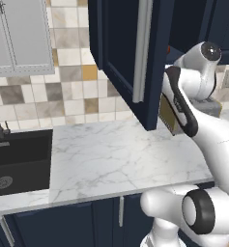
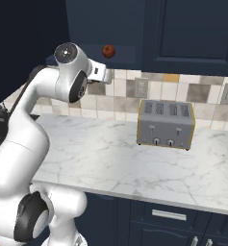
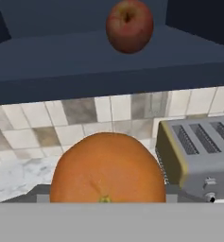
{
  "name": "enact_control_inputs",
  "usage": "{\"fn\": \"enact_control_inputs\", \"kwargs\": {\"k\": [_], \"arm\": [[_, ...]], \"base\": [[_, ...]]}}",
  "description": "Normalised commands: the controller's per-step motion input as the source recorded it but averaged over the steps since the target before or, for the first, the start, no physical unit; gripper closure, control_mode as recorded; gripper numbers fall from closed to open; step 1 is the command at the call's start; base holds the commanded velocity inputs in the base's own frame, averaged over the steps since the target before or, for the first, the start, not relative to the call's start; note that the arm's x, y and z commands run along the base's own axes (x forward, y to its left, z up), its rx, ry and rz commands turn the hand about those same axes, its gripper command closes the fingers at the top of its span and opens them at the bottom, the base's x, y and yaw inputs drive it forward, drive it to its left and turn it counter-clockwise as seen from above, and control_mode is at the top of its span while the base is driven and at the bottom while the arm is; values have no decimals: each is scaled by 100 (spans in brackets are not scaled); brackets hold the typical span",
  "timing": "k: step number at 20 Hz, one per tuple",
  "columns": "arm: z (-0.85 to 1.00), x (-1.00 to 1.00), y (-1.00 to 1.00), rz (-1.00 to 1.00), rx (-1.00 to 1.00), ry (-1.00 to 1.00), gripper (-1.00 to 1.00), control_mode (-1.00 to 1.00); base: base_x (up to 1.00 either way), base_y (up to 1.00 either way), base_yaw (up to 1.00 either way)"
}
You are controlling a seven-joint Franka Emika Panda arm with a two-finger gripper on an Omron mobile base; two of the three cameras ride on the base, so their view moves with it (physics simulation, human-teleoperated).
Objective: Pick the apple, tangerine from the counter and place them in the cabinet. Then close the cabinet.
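The tangerine [image 3: 107,168], bright orange, sits very close at the bottom of the hand view and hides the fingertips. It hangs above the counter [image 2: 134,158], so my gripper [image 2: 107,75] is shut on it. A sliver of the apple [image 1: 169,49] peeks past the door edge in the left base view. The dark red apple [image 3: 129,26] rests on the bottom shelf of the navy cabinet [image 2: 130,29], ahead of and above the tangerine. The apple [image 2: 108,51] also shows just above the hand. The cabinet door [image 1: 123,53] stands open, its silver bar handle [image 1: 142,48] facing the room.
A silver toaster [image 2: 166,124] stands on the counter against the tiled wall, right of the hand. A black sink [image 1: 19,161] lies at the left end. A light grey wall cabinet [image 1: 19,34] hangs above it. The open door juts out over the counter [image 1: 111,159].
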Motion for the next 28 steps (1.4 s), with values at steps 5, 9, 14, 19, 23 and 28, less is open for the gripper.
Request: {"fn": "enact_control_inputs", "kwargs": {"k": [5,9,14,19,23,28], "arm": [[43,65,17,6,0,-14,100,-100],[11,93,20,6,0,-4,100,-100],[26,81,14,3,0,-6,100,-100],[16,84,11,0,0,0,100,-100],[0,95,24,0,0,2,100,-100],[-1,97,18,0,0,7,100,-100]], "base": [[0,0,0],[0,0,0],[0,0,0],[0,0,0],[0,0,0],[0,0,0]]}}
